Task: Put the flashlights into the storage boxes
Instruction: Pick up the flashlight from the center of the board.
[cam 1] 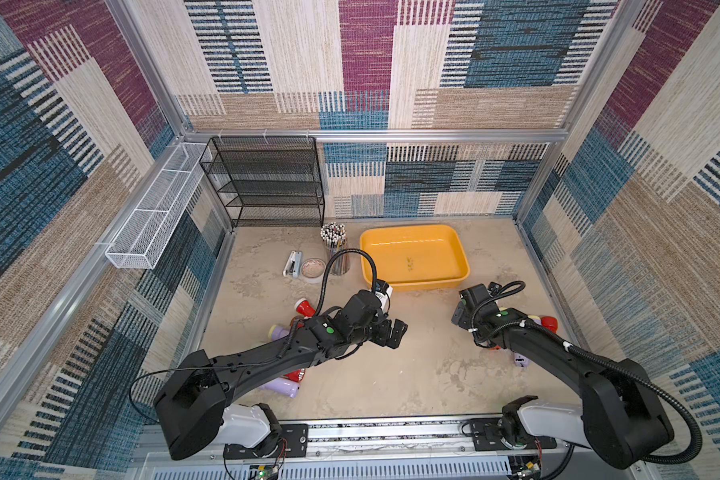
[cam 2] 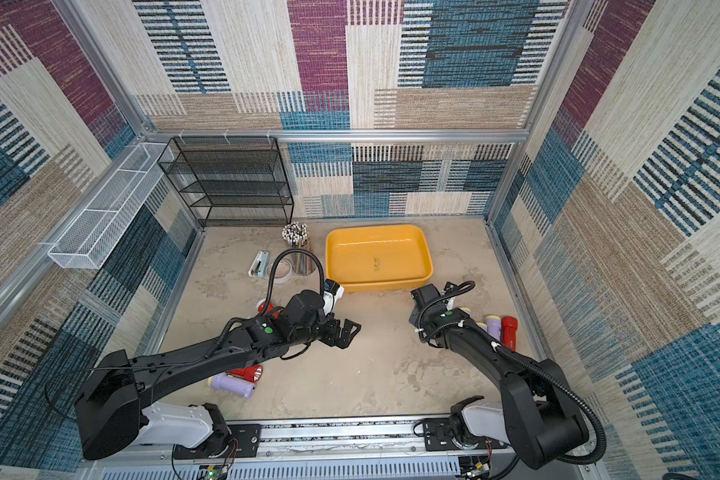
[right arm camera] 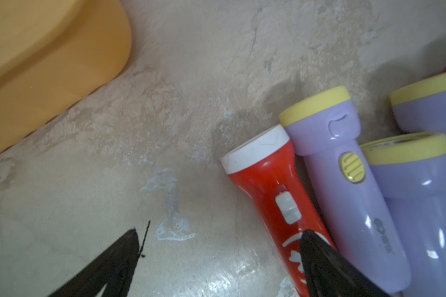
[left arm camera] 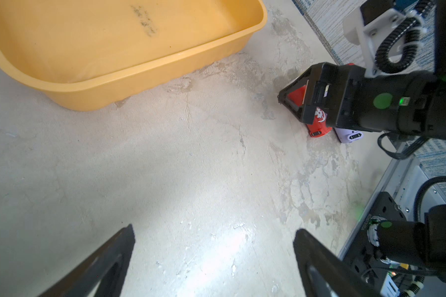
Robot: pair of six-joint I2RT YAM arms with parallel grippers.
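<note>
The yellow storage box [cam 1: 412,249] stands empty at the back of the table. My left gripper [left arm camera: 214,231] is open over bare table in front of it, also seen in a top view [cam 1: 395,332]. My right gripper [right arm camera: 219,232] is open and low beside a cluster of flashlights. One of its fingers covers the handle of a red flashlight [right arm camera: 268,185], with lavender flashlights [right arm camera: 345,167] next to it. Another red flashlight [cam 2: 509,330] lies further right. Under the left arm lie more flashlights, red [cam 1: 304,307] and lavender [cam 1: 283,388].
A black mesh rack [cam 1: 267,183] stands at the back left and a white wire basket [cam 1: 154,216] hangs on the left wall. A pencil cup [cam 1: 335,249], a stapler [cam 1: 292,264] and a tape roll [cam 1: 313,269] sit left of the box.
</note>
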